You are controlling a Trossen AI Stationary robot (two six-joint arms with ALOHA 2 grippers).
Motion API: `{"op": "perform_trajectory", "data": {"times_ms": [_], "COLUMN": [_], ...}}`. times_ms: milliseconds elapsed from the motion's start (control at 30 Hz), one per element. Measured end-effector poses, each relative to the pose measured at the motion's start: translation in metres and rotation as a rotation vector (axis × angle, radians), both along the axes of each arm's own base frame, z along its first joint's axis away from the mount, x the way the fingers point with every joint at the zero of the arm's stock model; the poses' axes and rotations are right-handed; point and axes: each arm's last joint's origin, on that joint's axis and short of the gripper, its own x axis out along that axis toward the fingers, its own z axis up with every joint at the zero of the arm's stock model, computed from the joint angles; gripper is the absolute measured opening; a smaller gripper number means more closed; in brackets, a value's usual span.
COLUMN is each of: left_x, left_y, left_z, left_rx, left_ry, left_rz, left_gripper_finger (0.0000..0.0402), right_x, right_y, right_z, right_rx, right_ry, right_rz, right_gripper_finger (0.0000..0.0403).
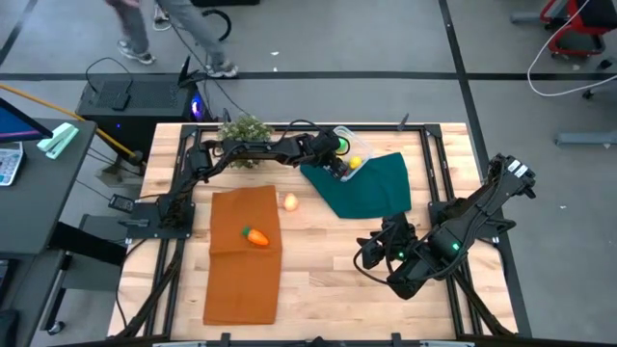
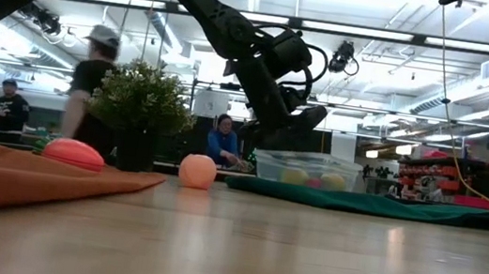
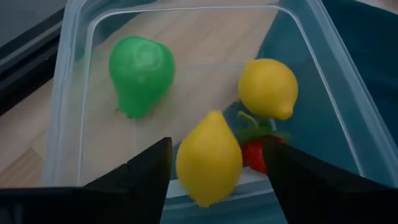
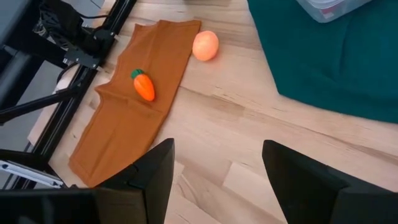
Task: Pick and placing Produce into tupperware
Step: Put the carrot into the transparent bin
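My left claw [image 3: 211, 168] hangs over the clear tupperware [image 3: 68, 93], fingers spread, with a yellow lemon [image 3: 209, 158] in the gap between them. I cannot tell whether the pads touch it or whether it already rests on the box floor. Just beyond it in the box lie a second lemon [image 3: 268, 87], a green pear [image 3: 140, 73] and a red strawberry [image 3: 255, 152], partly hidden behind the near lemon.

The next pick turns on what is left outside. The peach ball [image 1: 290, 201] lies on the bare surface, near this claw, back toward the left arm's base. The carrot [image 1: 255, 236] sits farther that way on the orange cloth [image 1: 241, 289].

My right claw [image 4: 214, 180] waits, spread and empty, well apart from both. From there the carrot's long axis runs roughly away from the claw, green top farthest.
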Motion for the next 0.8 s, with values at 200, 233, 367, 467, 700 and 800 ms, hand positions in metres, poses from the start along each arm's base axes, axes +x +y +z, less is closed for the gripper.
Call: {"op": "perform_trajectory", "data": {"times_ms": [200,233,367,467,700,800], "left_x": [0.0,0.0,0.002,0.001,-0.013,-0.027], "left_y": [0.0,0.0,-0.001,-0.001,-0.008,-0.02], "left_z": [0.0,0.0,0.007,0.026,0.088,0.121], "left_rx": [0.0,0.001,-0.01,0.003,0.08,0.096], "left_ry": [0.0,-0.002,-0.046,-0.114,-0.224,-0.243], "left_rz": [0.0,0.0,-0.025,-0.041,-0.116,-0.164], "left_gripper_finger": [0.0279,0.028,0.0276,0.0269,0.0257,0.0256], "right_x": [0.0,0.0,0.0,0.0,-0.002,-0.004], "right_y": [0.0,0.0,0.0,0.0,0.002,0.004], "right_z": [0.0,0.0,0.0,0.0,0.0,0.0], "right_rx": [0.0,0.0,-0.001,-0.007,-0.029,-0.035], "right_ry": [0.0,0.0,0.0,0.004,0.016,0.022], "right_rz": [0.0,0.0,0.0,0.006,0.039,0.051], "right_gripper_finger": [0.021,0.021,0.021,0.021,0.021,0.021]}}
